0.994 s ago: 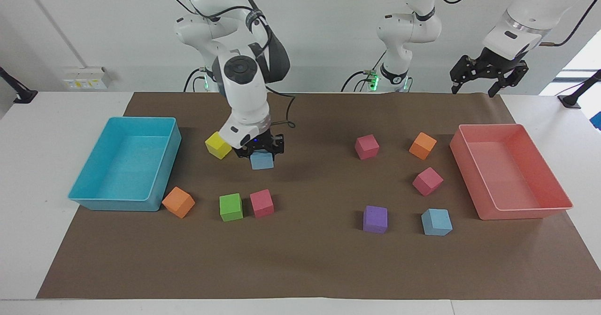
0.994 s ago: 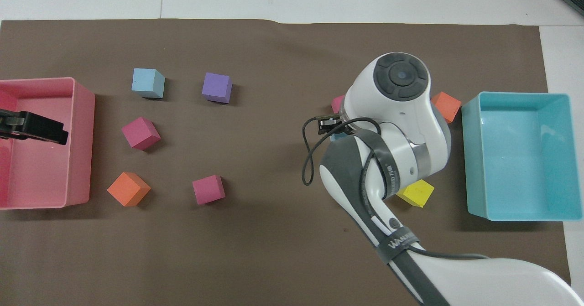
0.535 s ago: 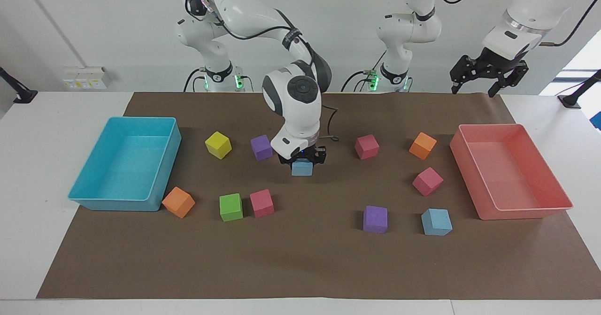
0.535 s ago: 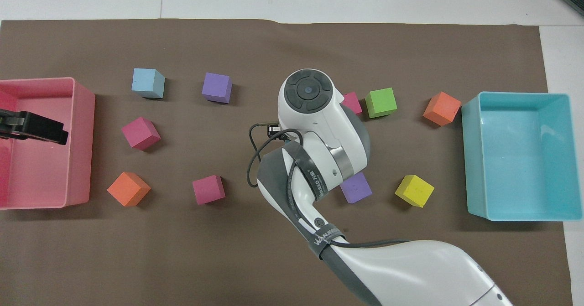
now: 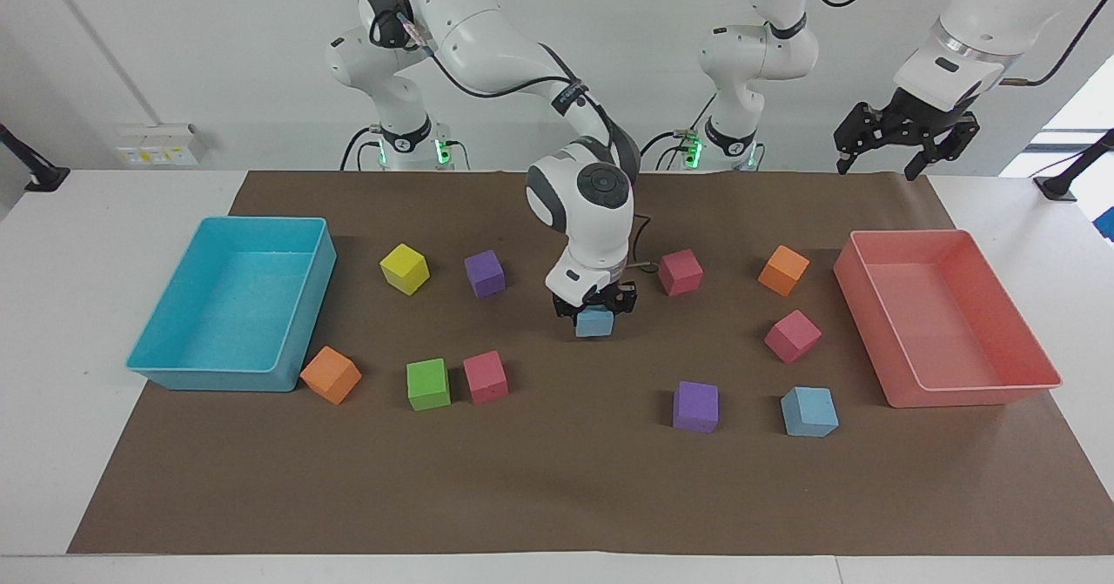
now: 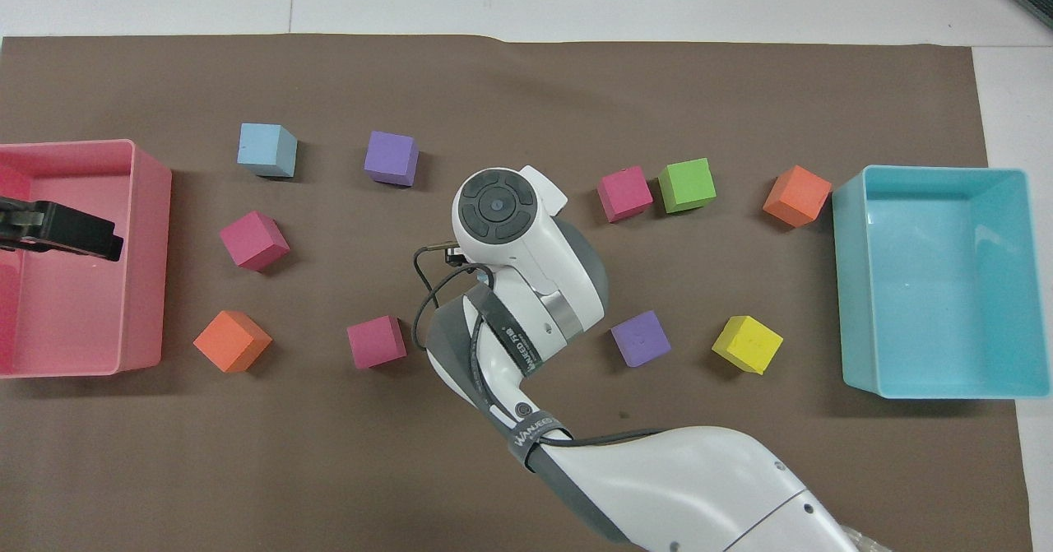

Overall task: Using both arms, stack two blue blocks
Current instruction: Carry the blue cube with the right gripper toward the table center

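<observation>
My right gripper (image 5: 595, 312) is shut on one light-blue block (image 5: 594, 324) and holds it just above the middle of the brown mat, between a purple cube (image 5: 484, 272) and a pink cube (image 5: 680, 271). In the overhead view the right arm's wrist hides this block. The other blue block (image 5: 809, 412) (image 6: 266, 149) rests on the mat toward the left arm's end, beside a purple cube (image 5: 695, 406). My left gripper (image 5: 879, 164) (image 6: 99, 243) waits open in the air over the pink tray (image 5: 966, 397), with nothing in it.
A cyan tray (image 5: 209, 379) stands at the right arm's end. Loose cubes lie about: yellow (image 5: 405, 268), green (image 5: 428, 384), pink (image 5: 485, 377) and orange (image 5: 331, 374) near it; orange (image 5: 783, 270) and pink (image 5: 792, 336) near the pink tray.
My right gripper has carried the blue block from beside the yellow cube toward the middle of the mat, uncovering the purple cube. The left arm has not moved.
</observation>
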### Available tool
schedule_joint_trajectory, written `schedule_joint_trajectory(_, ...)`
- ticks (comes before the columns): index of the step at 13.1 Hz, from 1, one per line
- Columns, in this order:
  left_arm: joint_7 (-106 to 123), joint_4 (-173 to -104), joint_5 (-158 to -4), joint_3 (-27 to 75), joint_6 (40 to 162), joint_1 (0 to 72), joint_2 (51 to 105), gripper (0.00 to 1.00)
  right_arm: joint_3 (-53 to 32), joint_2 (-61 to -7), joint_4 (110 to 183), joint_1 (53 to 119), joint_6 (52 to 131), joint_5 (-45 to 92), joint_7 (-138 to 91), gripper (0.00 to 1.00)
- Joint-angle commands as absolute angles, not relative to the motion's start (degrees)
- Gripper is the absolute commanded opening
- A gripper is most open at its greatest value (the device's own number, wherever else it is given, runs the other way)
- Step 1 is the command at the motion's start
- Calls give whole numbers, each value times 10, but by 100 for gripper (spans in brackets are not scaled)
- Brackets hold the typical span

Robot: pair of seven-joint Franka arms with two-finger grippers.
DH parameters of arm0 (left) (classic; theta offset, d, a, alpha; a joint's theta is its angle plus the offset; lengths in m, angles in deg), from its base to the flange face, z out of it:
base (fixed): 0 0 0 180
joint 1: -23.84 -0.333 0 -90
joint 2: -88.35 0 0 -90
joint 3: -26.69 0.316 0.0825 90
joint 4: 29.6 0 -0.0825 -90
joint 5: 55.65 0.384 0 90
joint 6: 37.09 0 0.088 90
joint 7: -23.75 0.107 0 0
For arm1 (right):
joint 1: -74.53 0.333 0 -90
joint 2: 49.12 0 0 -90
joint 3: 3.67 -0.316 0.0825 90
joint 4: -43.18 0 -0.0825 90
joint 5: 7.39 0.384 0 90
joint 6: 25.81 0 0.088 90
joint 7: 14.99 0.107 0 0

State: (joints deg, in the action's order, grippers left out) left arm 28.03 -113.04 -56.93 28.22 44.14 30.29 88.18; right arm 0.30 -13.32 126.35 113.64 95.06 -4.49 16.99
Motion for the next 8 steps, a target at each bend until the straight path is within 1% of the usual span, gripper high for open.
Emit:
schedule_joint_trajectory(1, 277, -1147, -576, 281, 448, 298, 895, 100, -1, -126, 1278, 1150, 971, -48, 177, 0)
schedule_joint_trajectory(5, 277, -1146, -576, 281, 448, 298, 895, 100, -1, -130, 1303, 1149, 970, -49, 179, 0)
schedule_joint_trajectory(8, 277, -1147, -576, 282, 445, 296, 896, 100, 0, -132, 1305, 1146, 967, -51, 180, 0)
